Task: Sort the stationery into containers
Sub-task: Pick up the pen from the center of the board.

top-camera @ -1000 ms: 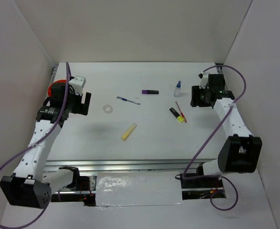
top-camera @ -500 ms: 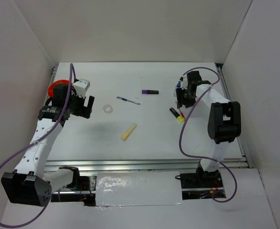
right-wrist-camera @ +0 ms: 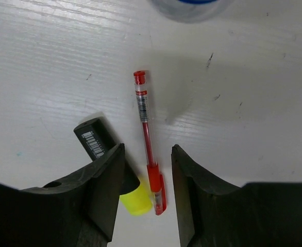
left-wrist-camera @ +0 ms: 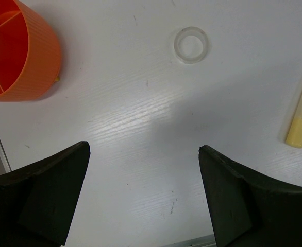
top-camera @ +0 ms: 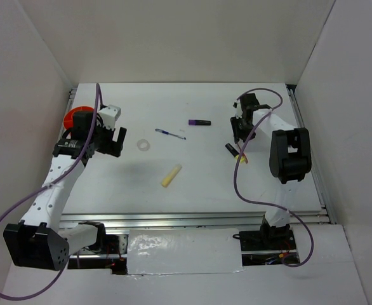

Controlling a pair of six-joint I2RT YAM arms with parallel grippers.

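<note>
The red pen (right-wrist-camera: 143, 110) lies flat on the table (top-camera: 192, 184) toward its right edge. The right hand (right-wrist-camera: 147, 154) hangs directly over it, fingers parted to either side of the shaft with bare table showing between each finger and the pen, so nothing is grasped. The pen's long axis runs along the gap between the fingers, crosswise to the line they close on. The highlighter (right-wrist-camera: 97, 140) lies just beside the pen, its black body partly under one finger, so a squeeze might catch both. The bottle (right-wrist-camera: 189, 6) stands just beyond the pen's far tip. The left hand (left-wrist-camera: 143, 154), spread wide and empty, hovers near the left edge beside the orange cup (left-wrist-camera: 37, 56), well apart from the pen, so I judge the right arm the one for this pick.
</note>
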